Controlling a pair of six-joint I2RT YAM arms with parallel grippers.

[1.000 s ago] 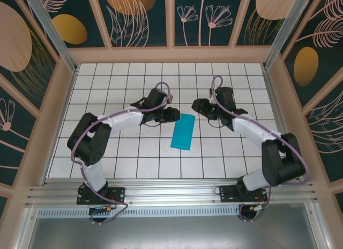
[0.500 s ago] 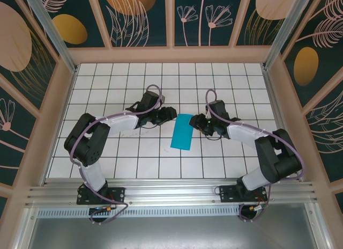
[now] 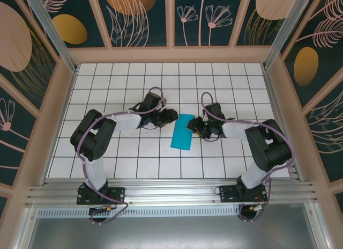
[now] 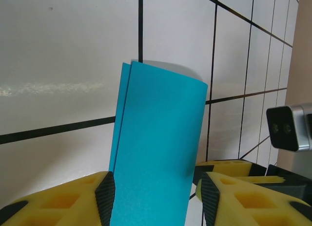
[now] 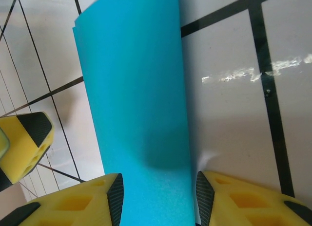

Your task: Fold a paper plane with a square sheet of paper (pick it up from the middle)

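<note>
hovering half open by the far end of the folded blue paper [image 3: 183,131] lying at the middle of the table [image 3: 134,152], the left gripper [image 3: 172,115] at its 10 o'clock and the right gripper [image 3: 194,126] at its 2 o'clock are probably setting up the corner folds, next needing to pinch a corner.

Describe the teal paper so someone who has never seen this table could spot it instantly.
On the white gridded table, look at the middle, where the left gripper and right gripper nearly meet. Between them lies the folded sheet of paper, a narrow strip lying flat, the only teal thing on the white tiles.
</note>
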